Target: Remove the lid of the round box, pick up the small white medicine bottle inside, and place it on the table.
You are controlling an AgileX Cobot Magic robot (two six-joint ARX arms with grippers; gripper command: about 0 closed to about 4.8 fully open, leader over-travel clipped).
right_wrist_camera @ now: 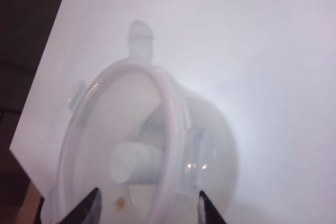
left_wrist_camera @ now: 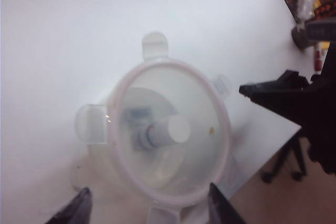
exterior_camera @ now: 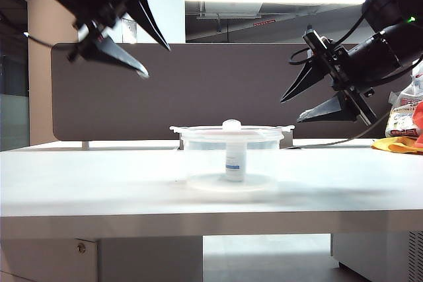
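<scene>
The clear round box (exterior_camera: 198,156) stands mid-table (exterior_camera: 99,176) with its lid (exterior_camera: 254,131) on; the lid's white knob (exterior_camera: 231,124) sticks up at the centre. Inside stands the small white medicine bottle (exterior_camera: 234,161), upright, blue band on its label. My left gripper (exterior_camera: 155,61) hangs open high above and left of the box, touching nothing. My right gripper (exterior_camera: 291,110) is open, up and right of the lid, also apart from it. The left wrist view looks down on the lid (left_wrist_camera: 202,114) and bottle (left_wrist_camera: 160,132) beyond the open left gripper (left_wrist_camera: 149,190). The right wrist view shows lid (right_wrist_camera: 89,145), bottle (right_wrist_camera: 134,162) and open right gripper (right_wrist_camera: 149,192).
A dark grey divider panel (exterior_camera: 198,84) runs behind the table. A yellow cloth (exterior_camera: 396,144) and a printed bag (exterior_camera: 403,113) lie at the table's far right. The right arm's fingers (left_wrist_camera: 283,95) show in the left wrist view beside the box.
</scene>
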